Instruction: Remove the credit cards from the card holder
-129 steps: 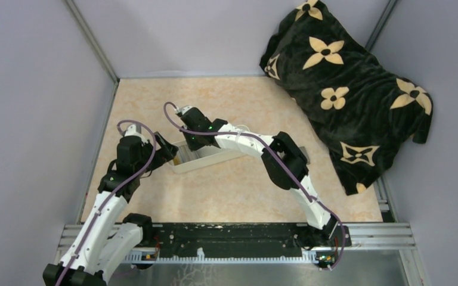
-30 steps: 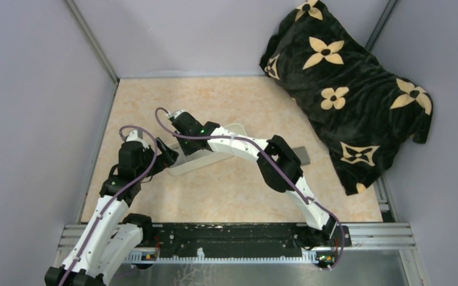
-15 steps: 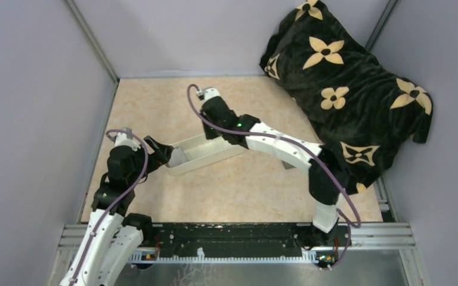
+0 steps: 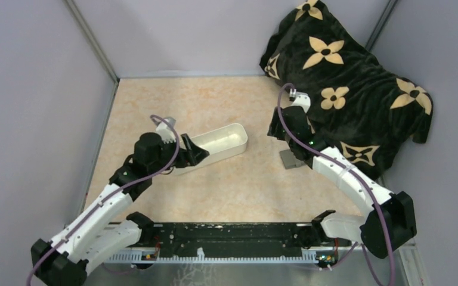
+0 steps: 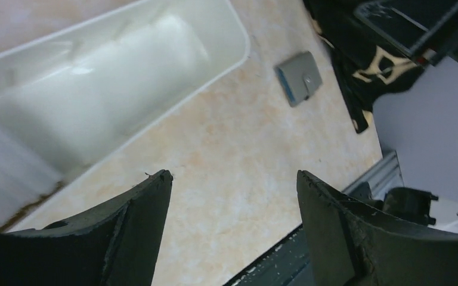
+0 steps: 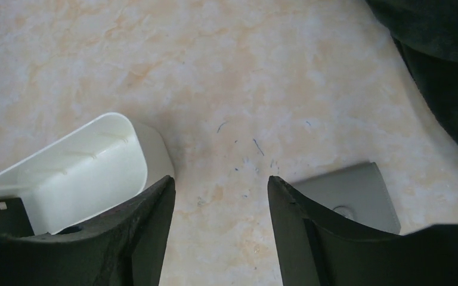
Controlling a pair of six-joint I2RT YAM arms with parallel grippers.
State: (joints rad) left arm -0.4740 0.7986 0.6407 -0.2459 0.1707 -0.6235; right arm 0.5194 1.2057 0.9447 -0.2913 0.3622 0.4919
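Observation:
The card holder [image 4: 290, 159] is a small grey wallet lying flat on the table beside the black blanket; it also shows in the left wrist view [image 5: 299, 77] and the right wrist view [image 6: 352, 193]. The far end of the white tray [image 6: 77, 173] is empty. My right gripper [image 6: 220, 179] hangs open and empty over bare table between tray and card holder, its right finger over the holder's edge. My left gripper [image 5: 232, 174] is open and empty, raised above the tray's [image 4: 220, 140] near-left end.
A black blanket with beige flowers [image 4: 346, 77] fills the back right corner, close to the card holder. Grey walls enclose the table on three sides. A metal rail [image 4: 232, 235] runs along the near edge by the arm bases.
My right arm has swung right, from the tray to above the card holder, and its gripper has opened. My left arm has reached further right along the tray.

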